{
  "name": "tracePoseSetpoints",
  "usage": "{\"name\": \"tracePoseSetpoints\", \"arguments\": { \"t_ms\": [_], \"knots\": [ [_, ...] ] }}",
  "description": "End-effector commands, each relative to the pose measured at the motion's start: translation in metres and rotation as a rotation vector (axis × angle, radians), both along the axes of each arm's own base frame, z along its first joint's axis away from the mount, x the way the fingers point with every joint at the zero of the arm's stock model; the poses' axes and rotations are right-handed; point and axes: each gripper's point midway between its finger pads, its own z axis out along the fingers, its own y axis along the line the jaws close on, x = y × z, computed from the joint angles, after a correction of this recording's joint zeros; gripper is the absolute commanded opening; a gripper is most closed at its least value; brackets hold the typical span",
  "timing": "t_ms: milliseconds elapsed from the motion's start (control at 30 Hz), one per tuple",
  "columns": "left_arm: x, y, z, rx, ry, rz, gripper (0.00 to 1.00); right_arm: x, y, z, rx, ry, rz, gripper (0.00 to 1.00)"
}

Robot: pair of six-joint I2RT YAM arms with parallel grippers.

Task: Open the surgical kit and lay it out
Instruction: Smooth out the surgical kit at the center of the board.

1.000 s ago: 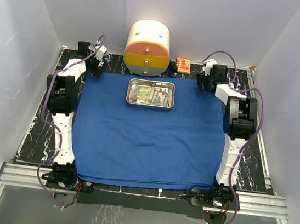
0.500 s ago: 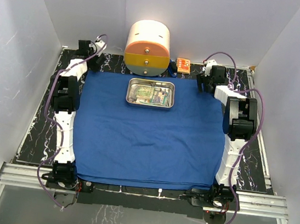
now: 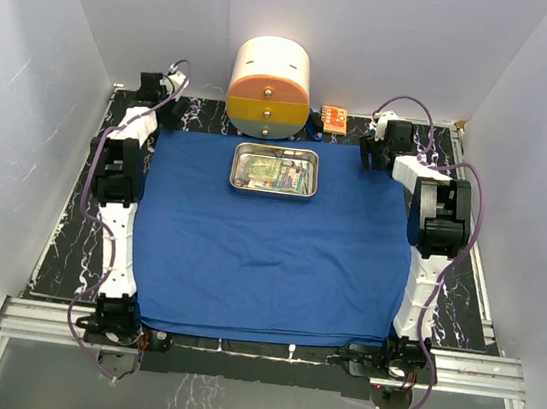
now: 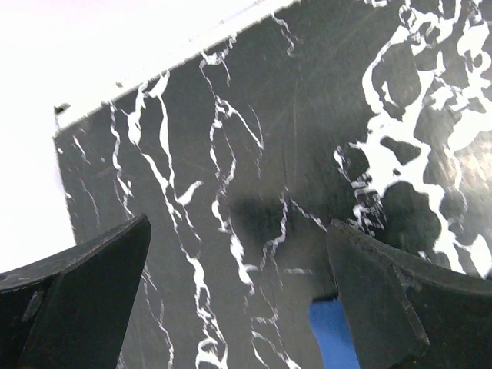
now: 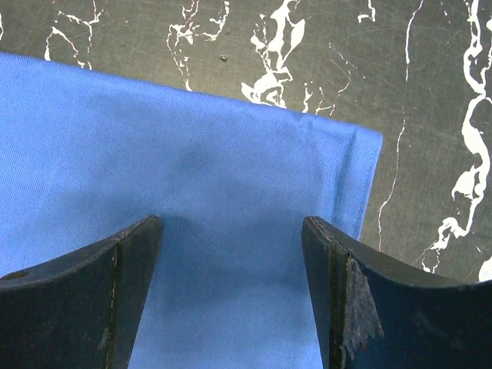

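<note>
1. White walls close in a black, white-veined table [image 3: 456, 289], with both arm bases at its near edge.
2. Spread flat over most of that table lies the royal-blue cloth wrap [image 3: 267, 254], roughly square, its near edge close to the bases.
3. On the far middle of the cloth sits the steel tray [image 3: 272, 193], upright. Packets and small items lie inside it, too small to tell apart.
4. The right gripper [image 5: 231, 257] hangs over the cloth's far right corner. Its fingers [image 5: 92, 307] are spread wide with nothing between them, and the cloth lies flat below.
5. The left gripper [image 4: 238, 269] is over bare table by the far left corner. It is likewise spread wide and empty, and a sliver of blue shows beside one finger [image 4: 377, 307].
6. Behind the tray, at the cloth's far edge, stands a round cream-and-orange container [image 3: 271, 88], with a small orange box [image 3: 333, 119] just to its right.
</note>
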Motion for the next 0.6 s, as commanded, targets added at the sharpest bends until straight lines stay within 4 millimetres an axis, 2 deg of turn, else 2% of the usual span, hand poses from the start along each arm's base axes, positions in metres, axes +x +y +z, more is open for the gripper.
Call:
{"name": "tracePoseSetpoints", "arguments": {
  "t_ms": [0,100,200,300,400,567],
  "knots": [
    [-0.032,-0.009,0.033,-0.118,0.049,0.038,0.98,-0.021,0.000,-0.015,0.002,0.114,0.002,0.72],
    [-0.045,-0.019,0.056,-0.172,0.028,0.024,0.98,-0.021,0.001,-0.013,0.005,0.114,0.002,0.73],
    [-0.064,-0.029,0.064,-0.218,0.046,0.015,0.98,-0.021,0.002,-0.011,0.016,0.114,0.001,0.73],
    [-0.075,-0.028,0.072,-0.246,0.030,0.033,0.97,-0.018,0.004,-0.008,0.029,0.107,0.001,0.73],
    [-0.078,-0.021,0.078,-0.272,-0.006,0.073,0.97,-0.016,0.005,-0.010,0.037,0.114,-0.003,0.73],
    [-0.074,-0.012,0.099,-0.345,-0.100,0.128,0.97,-0.016,0.006,-0.011,0.042,0.129,-0.003,0.73]
  ]
}}
